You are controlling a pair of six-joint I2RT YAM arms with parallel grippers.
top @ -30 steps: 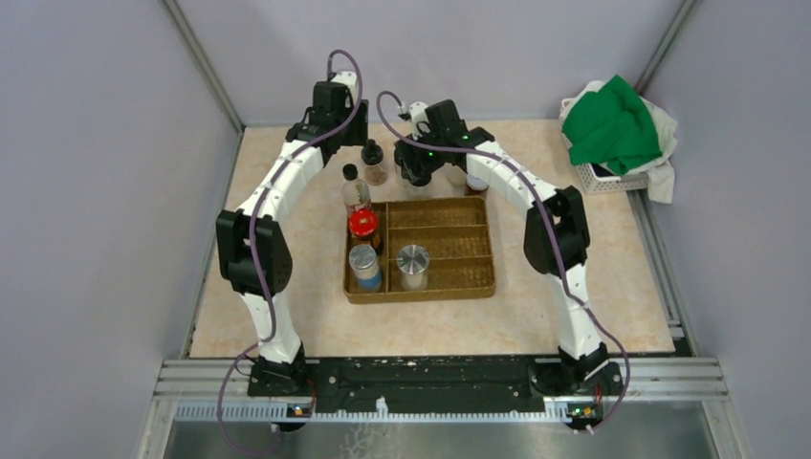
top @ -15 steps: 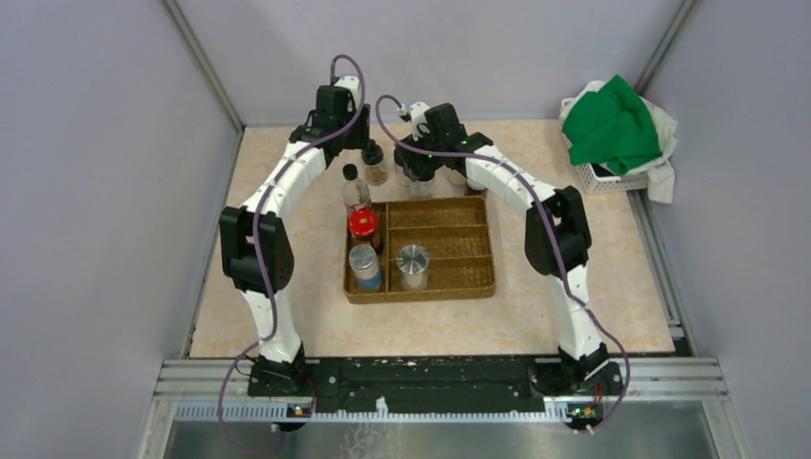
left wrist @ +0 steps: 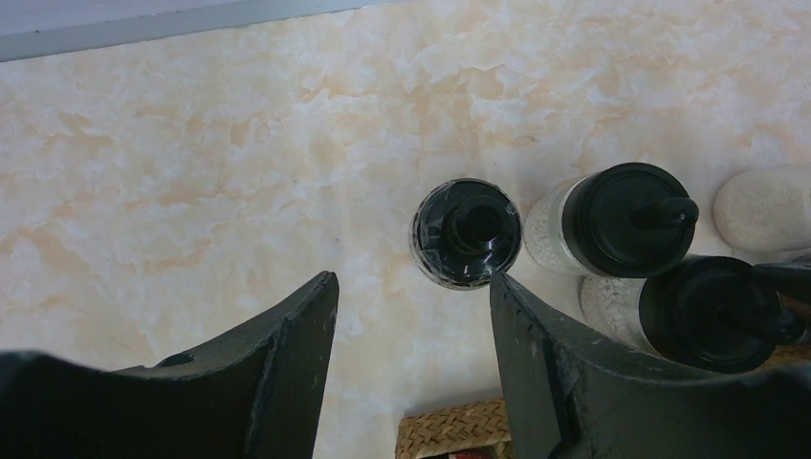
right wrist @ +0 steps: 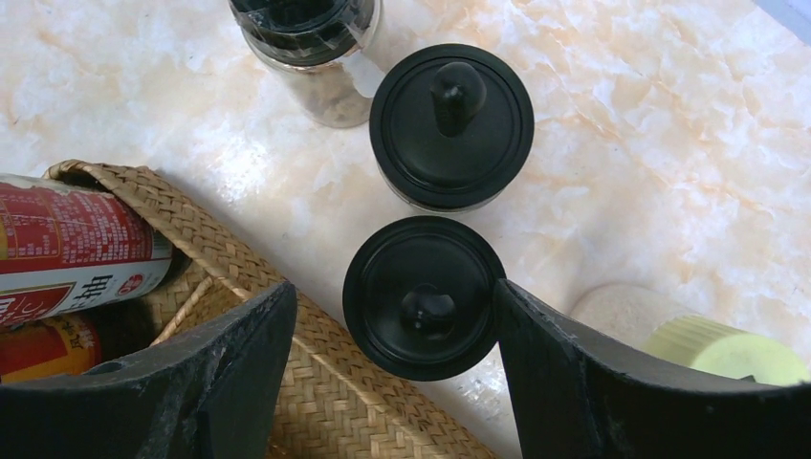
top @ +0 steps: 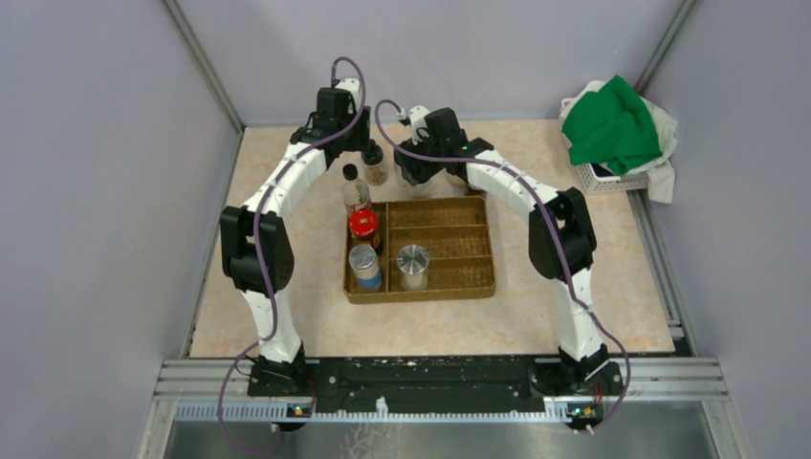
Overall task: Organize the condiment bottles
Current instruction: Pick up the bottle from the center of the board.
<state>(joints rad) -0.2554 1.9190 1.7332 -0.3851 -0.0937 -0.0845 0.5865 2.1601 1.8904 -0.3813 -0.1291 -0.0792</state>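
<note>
Your right gripper (right wrist: 394, 287) is open wide. A small glass jar with a round black knob lid (right wrist: 424, 296) stands between its two fingers. The finger at 3 o'clock looks to touch the lid's rim. The finger at 9 o'clock is just apart from it. This jar stands straight up, so its long way runs up and down and its knob points at the wrist camera.

At 12 o'clock, just beside it, a second black knob-lid jar (right wrist: 451, 124) stands upright too. At 11 o'clock is a glass jar with a dark wrapped top (right wrist: 306, 48). At 4 o'clock sits a jar with a yellow-green lid (right wrist: 727, 349). At 9 o'clock a tall red-labelled bottle (right wrist: 76, 249) stands in the corner of the brown woven tray (right wrist: 325, 402).

Your left gripper (left wrist: 411, 287) is open wide too and holds nothing. The glass jar with a dark wrapped top stands upright at 12 o'clock, just past the fingertips and not between them. Its top points up at the camera.

From above, the tray lies in the middle of the pale marbled table (top: 287, 325). Its 9 o'clock slot also holds a red-lidded jar (top: 362, 225) and a silver-lidded jar with a blue label (top: 363, 263). A silver-topped shaker (top: 413, 260) stands in the next slot. All three stand upright.
</note>
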